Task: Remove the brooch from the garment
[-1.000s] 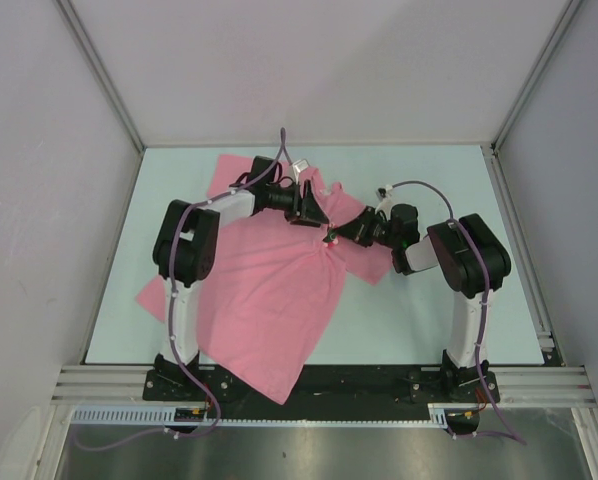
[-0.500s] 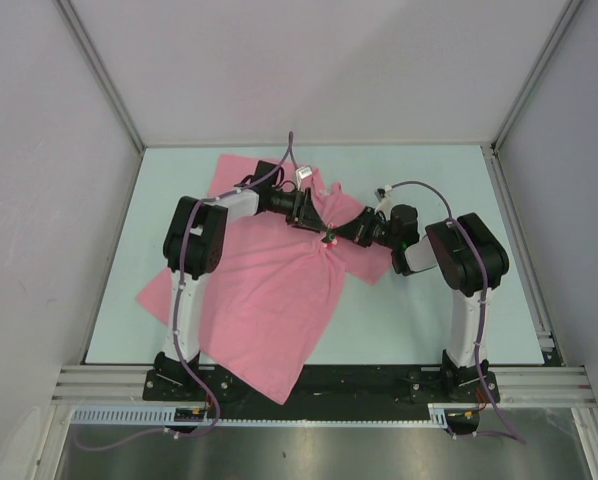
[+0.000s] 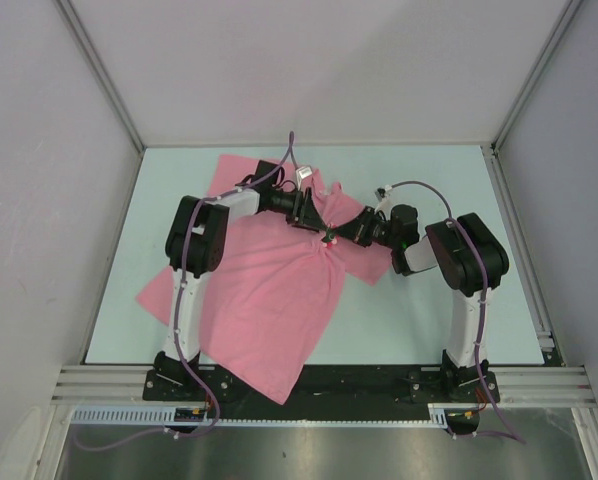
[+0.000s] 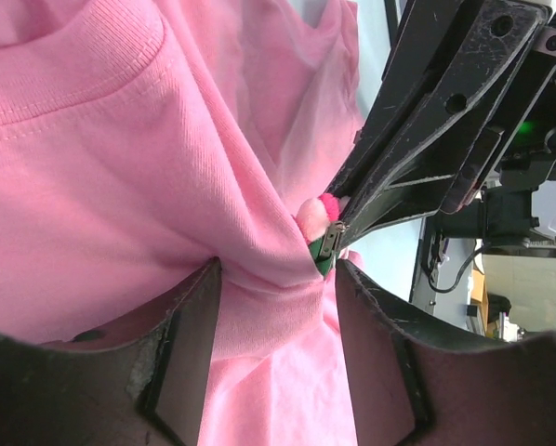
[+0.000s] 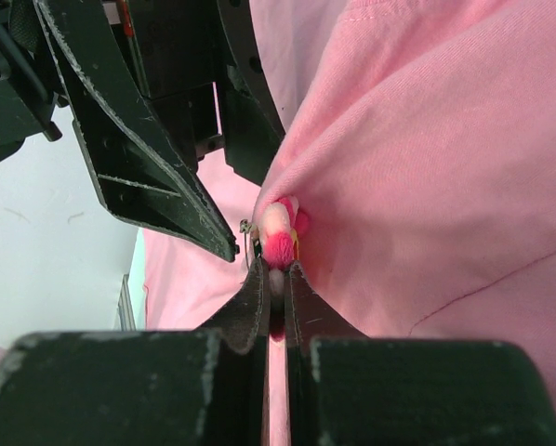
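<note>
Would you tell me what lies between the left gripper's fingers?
A bunched fold of the garment fills the gap between the left gripper fingers, seen in the left wrist view.

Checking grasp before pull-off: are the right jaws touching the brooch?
Touching. The right wrist view shows the right gripper with its jaws closed on the brooch, pinching its near edge against the pink garment.

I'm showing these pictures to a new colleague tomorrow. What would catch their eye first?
First the big pink garment spread over the table's left and middle. Then the two arms meeting over it near the collar: the right gripper pinched shut on the small pink-and-red brooch, and the left gripper open, its fingers straddling a bunched fold of cloth just beside the brooch.
</note>
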Tool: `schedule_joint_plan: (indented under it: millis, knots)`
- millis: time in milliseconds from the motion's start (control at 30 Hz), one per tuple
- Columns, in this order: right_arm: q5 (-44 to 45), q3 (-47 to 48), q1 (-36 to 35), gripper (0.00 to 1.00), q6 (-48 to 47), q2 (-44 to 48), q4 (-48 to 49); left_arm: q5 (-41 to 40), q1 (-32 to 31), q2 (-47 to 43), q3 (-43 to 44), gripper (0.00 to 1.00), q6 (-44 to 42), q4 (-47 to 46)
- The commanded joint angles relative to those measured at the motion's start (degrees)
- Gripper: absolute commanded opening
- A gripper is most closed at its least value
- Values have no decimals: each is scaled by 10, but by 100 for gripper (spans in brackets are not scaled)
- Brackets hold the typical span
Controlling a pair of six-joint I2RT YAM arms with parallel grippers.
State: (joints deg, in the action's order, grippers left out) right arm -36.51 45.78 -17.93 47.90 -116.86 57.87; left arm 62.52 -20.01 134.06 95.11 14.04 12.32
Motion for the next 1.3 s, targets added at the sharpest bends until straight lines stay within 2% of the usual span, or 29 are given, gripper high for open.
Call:
schedule_joint_plan:
  millis: [0, 300, 400, 567, 900, 1067, 1267]
  knots:
    - [-14, 5, -8, 0, -4, -2, 31, 2, -2, 8, 16, 59, 8, -33]
    - [-13, 7, -9, 0, -6, -2, 27, -9, -7, 10, 5, 57, 12, -39]
    - [-12, 7, -9, 0, -6, -2, 28, -12, -7, 11, 3, 53, 20, -46]
    - [-13, 6, -9, 0, -6, -2, 27, -4, -8, 7, -5, 61, 13, -47]
    - [-13, 6, -7, 0, -4, -4, 26, 19, -6, -6, -25, 58, 5, -62]
    - [-13, 7, -7, 0, -5, -3, 26, 22, -6, -8, -26, 63, 10, -70]
    - [-11, 8, -9, 0, -7, -2, 22, 16, -8, -6, -25, 62, 21, -78]
